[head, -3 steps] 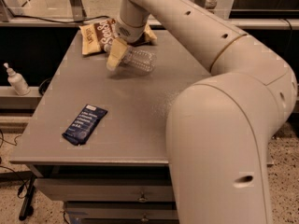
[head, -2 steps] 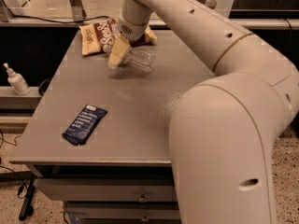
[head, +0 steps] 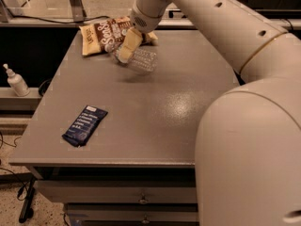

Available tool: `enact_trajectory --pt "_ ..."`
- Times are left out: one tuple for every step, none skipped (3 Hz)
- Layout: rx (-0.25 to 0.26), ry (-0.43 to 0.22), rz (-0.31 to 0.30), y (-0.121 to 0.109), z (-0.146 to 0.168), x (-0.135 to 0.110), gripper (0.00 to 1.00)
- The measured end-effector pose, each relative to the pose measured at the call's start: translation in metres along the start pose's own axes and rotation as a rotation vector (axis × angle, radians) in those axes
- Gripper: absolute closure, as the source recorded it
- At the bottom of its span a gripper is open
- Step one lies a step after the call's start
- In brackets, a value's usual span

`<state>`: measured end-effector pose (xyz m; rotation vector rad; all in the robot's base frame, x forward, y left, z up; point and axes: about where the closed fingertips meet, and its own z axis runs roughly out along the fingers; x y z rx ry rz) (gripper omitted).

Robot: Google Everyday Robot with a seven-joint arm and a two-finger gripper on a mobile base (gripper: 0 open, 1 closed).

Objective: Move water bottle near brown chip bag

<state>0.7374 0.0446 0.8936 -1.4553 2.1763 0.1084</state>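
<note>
Surface – grey. Brown chip bag lies flat at its far edge. Water bottle is tilted on its side, just beside the bag, with the tool open at its neck end – can't tell what's inside. Blue bar wrapper sits front-left, well apart.

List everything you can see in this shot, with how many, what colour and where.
water bottle: one, clear, lying on the far part of the table
brown chip bag: one, dark brown with tan ends, far edge of the table, just beside the bottle
bar wrapper: one, dark blue, near-left of the table
pump bottle: one, white, on a ledge left of the table
drawers: grey, under the table top
arm: one, cream, reaching in from the right
gripper: one, yellowish, open at the water bottle next to the bag
</note>
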Motion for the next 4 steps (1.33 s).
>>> enact_trajectory --pt "0.026 -0.059 0.009 -0.007 -0.041 0.028 0.00" --pt "0.048 -0.159 0.018 -0.017 -0.087 0.070 0.00" --pt "0.053 -0.282 0.018 -0.029 -0.127 0.118 0.00" --pt "0.074 -0.297 0.023 -0.034 -0.145 0.147 0.00"
